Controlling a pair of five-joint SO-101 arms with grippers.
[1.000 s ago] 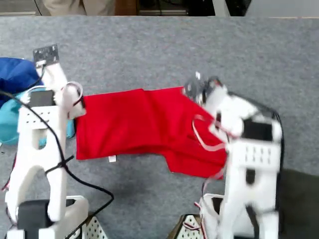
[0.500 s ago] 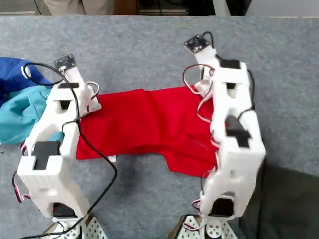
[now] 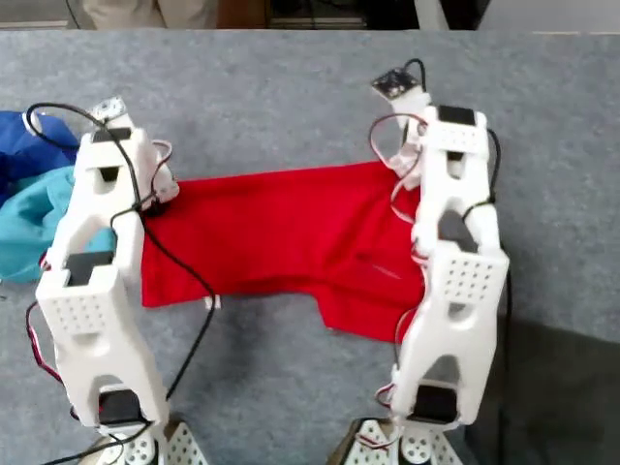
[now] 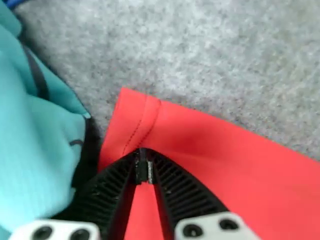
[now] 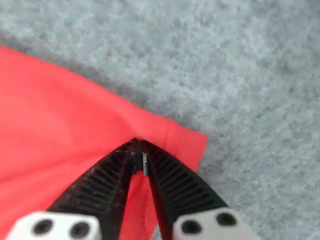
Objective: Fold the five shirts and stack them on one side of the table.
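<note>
The left gripper (image 4: 142, 170) is pinching a corner of the red shirt (image 3: 271, 232), its two black ribbed fingers (image 4: 107, 192) meeting at their tips on the cloth just inside the stitched hem. The right gripper (image 5: 139, 161) is clamping the opposite far corner of the same shirt in like manner, with its tips closed together on the fabric close to the folded edge. In the high view the shirt is lying spread across the middle of the grey table (image 3: 291, 97), between the two white arms, with its far edge running nearly straight from one gripper to the other. Its near edge is sitting uneven, with one portion reaching closer to the arm bases on the right arm's side. A small white tag (image 3: 215, 303) is showing at the near edge on the left arm's side. A teal shirt (image 3: 29, 228) is lying crumpled at the table's left edge, just beside the corner that the left gripper is holding, and a blue shirt (image 3: 24, 150) is resting against it on the far side. Neither of these two shirts is lying folded.
</note>
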